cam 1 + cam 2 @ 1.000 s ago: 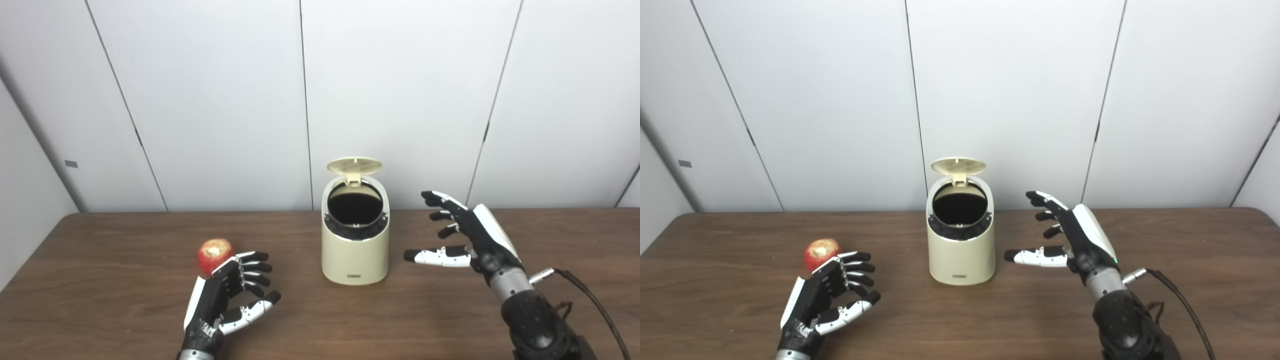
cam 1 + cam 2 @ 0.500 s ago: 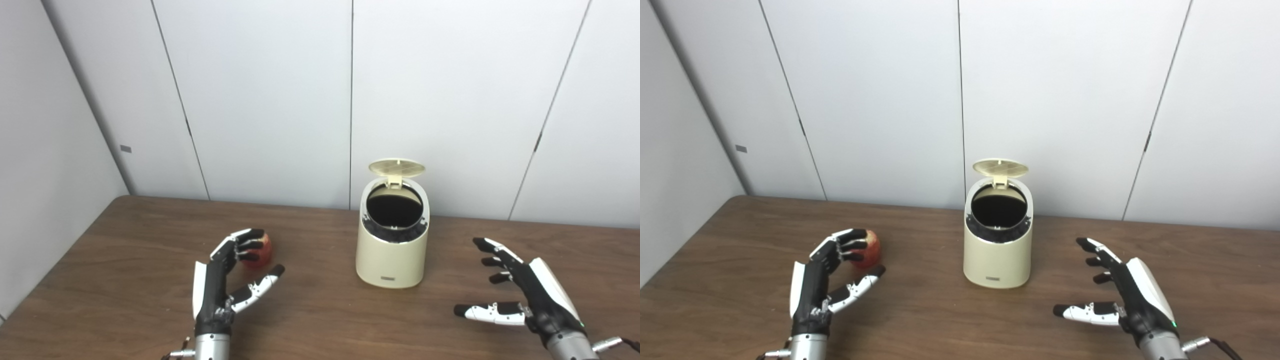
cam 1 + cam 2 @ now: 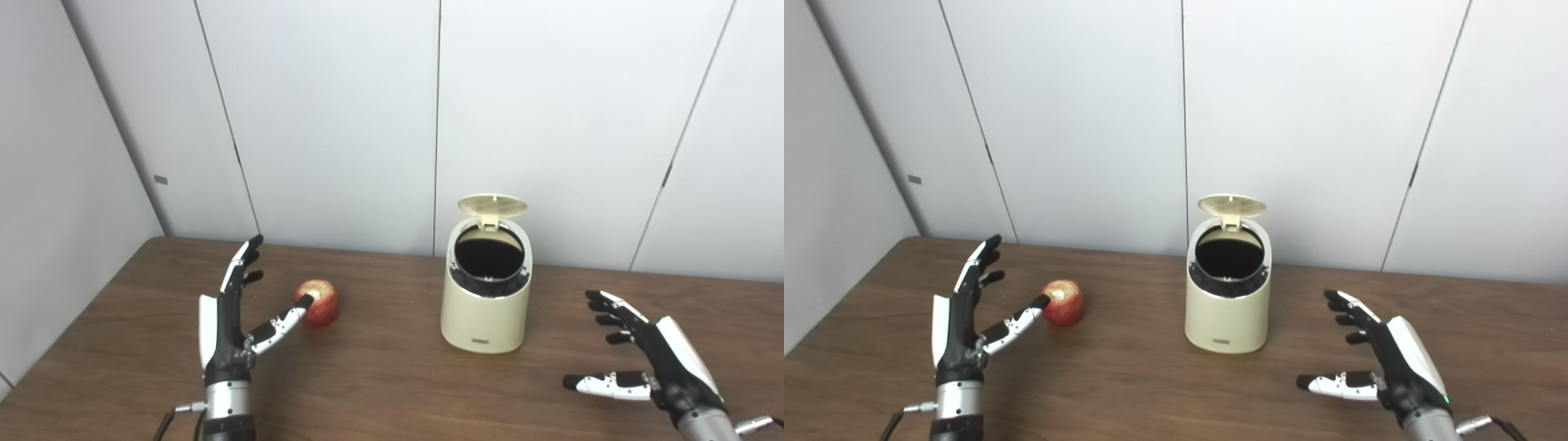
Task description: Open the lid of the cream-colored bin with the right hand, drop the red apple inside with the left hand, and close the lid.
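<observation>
The cream-colored bin (image 3: 487, 306) stands on the table (image 3: 380, 380) with its round lid (image 3: 492, 206) tipped up at the back, showing a dark inside. A red apple (image 3: 318, 301) rests on the wood to the left of the bin. My left hand (image 3: 229, 321) is open just left of the apple, fingers spread upward, and the thumb tip, well above the table, only overlaps the apple's left side in view. My right hand (image 3: 649, 361) is open and empty, low at the front right, well clear of the bin.
White wall panels (image 3: 343, 122) stand close behind the table's far edge, and a side wall (image 3: 55, 202) closes off the left. A cable (image 3: 756, 421) leaves my right wrist.
The camera has swung left and tilted. My left hand's fingers, curled over the apple half a second ago, have spread open to its left. My right hand has drawn back from the bin toward the front.
</observation>
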